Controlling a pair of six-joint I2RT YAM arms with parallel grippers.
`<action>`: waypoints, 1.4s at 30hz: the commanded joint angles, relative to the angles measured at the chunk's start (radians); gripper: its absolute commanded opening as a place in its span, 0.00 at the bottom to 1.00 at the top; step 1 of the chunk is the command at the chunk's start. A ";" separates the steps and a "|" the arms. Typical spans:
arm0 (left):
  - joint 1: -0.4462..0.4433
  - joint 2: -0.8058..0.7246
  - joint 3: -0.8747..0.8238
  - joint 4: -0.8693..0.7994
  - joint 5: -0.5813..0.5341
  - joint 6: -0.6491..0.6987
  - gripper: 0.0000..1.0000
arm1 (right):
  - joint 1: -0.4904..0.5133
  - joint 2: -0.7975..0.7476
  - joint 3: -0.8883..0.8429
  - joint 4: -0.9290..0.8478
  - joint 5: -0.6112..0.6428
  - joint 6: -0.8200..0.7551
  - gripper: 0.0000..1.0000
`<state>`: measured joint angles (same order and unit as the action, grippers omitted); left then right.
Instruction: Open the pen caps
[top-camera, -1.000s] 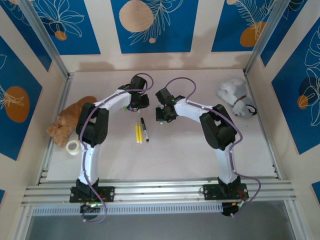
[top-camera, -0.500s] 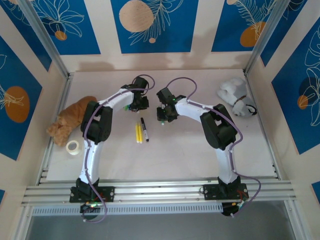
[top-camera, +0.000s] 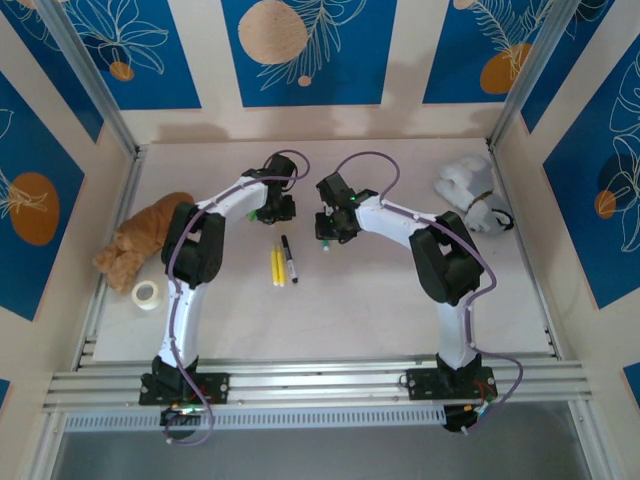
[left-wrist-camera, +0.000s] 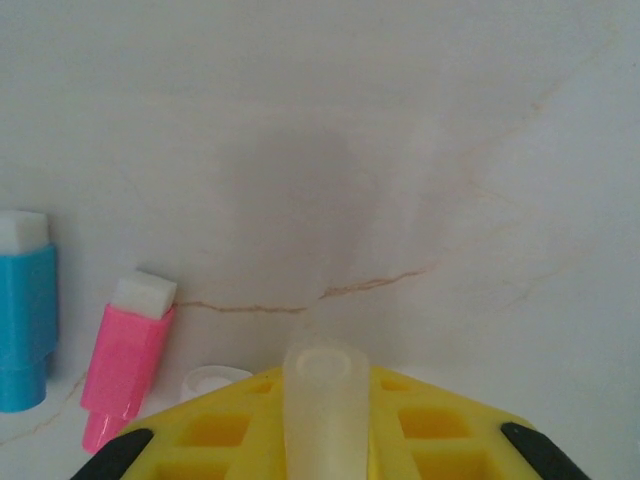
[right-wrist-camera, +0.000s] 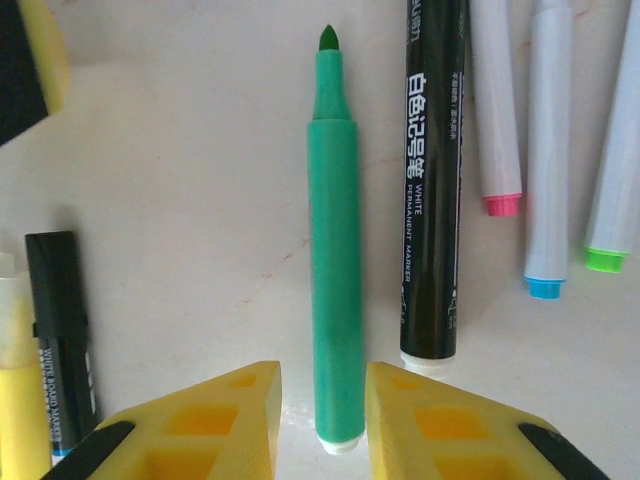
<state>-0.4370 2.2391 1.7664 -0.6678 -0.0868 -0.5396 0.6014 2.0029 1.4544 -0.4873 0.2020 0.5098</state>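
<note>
Pale worktop (left-wrist-camera: 400, 150) — pink cap (left-wrist-camera: 125, 365) and blue cap (left-wrist-camera: 25, 320) lie beside the left end effector (left-wrist-camera: 325, 375), grip impossible to tell; right end effector (right-wrist-camera: 322, 370) released, astride green pen (right-wrist-camera: 333, 250).

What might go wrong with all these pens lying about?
The uncapped green pen lies between the right arm's open jaws with its tip bare; a nudge might roll it into the black marker beside it or smear ink. The loose pink cap and blue cap near the left jaws might get knocked away.

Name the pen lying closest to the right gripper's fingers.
The green pen: its butt end lies between the fingers of the right gripper; the black permanent marker lies just outside.
</note>
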 joint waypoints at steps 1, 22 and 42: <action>0.000 -0.003 0.038 -0.042 -0.022 0.016 0.23 | 0.000 -0.058 -0.015 -0.015 -0.020 -0.002 0.29; 0.001 -0.382 -0.140 0.035 -0.012 -0.024 0.28 | 0.153 -0.245 -0.164 -0.019 -0.053 -0.020 0.42; 0.006 -0.740 -0.702 0.384 0.179 -0.197 0.31 | 0.284 0.068 0.052 -0.094 0.051 0.009 0.43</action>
<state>-0.4339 1.5303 1.0924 -0.3244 0.0586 -0.7265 0.8856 2.0464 1.4548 -0.5564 0.2222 0.5030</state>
